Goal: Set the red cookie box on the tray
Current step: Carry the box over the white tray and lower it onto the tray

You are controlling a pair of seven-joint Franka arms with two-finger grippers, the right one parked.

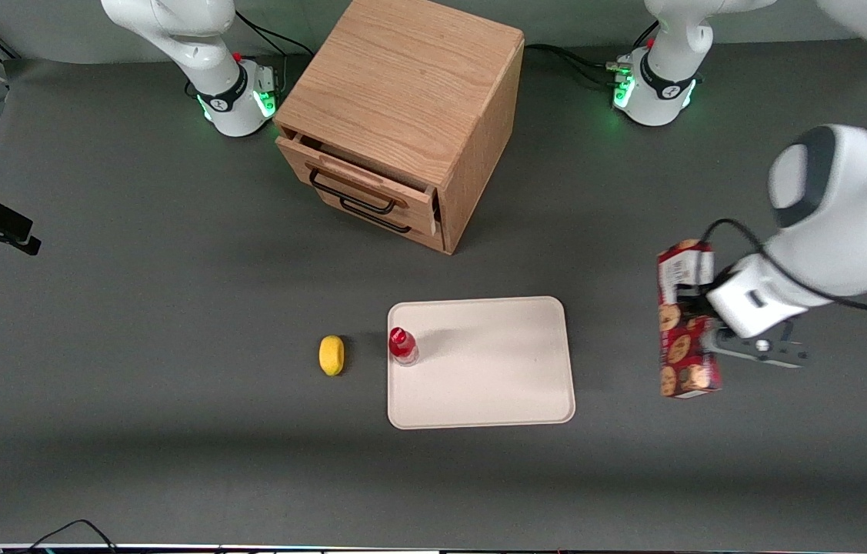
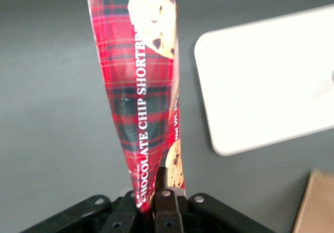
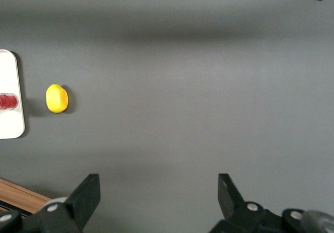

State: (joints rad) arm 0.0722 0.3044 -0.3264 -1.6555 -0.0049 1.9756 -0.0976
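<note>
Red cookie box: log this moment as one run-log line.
phase: carry | end effector: shut on long dark-red cookie box, lifted, toward working arm's end | flat pale beige tray: holds only small red-capped bottle | box not yet on tray

The long, narrow dark-red tartan cookie box [image 1: 685, 322], printed with brown chocolate-chip cookies, hung clear of the tray toward the working arm's end of the counter, gripped near one end by the left arm's claw [image 1: 712, 332]. The flat, pale beige-pink rectangular tray [image 1: 495, 369] with rounded corners and a low rim lay flat, apart from the box.
</note>
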